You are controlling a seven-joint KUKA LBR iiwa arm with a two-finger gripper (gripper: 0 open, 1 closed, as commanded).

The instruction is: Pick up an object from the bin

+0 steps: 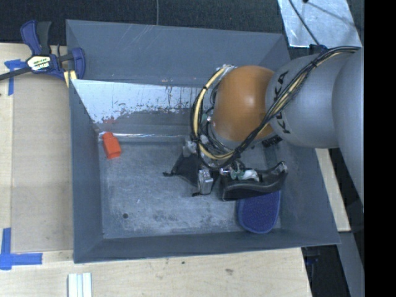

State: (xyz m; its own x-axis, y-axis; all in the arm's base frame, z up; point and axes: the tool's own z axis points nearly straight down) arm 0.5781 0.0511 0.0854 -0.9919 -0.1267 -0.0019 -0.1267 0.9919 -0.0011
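Note:
My gripper [205, 179] is low in the middle of the bin, under the arm's orange dome. The small black angular part on its left side is its own left finger. Just to the gripper's right lies a blue oval thing, close to the bin's front right corner. A small orange block [111, 145] rests far to the left, at the foot of the back wall.
The arm and its cables come in from the right and cover the bin's back right part. Bare scuffed floor lies to the left and front of the gripper.

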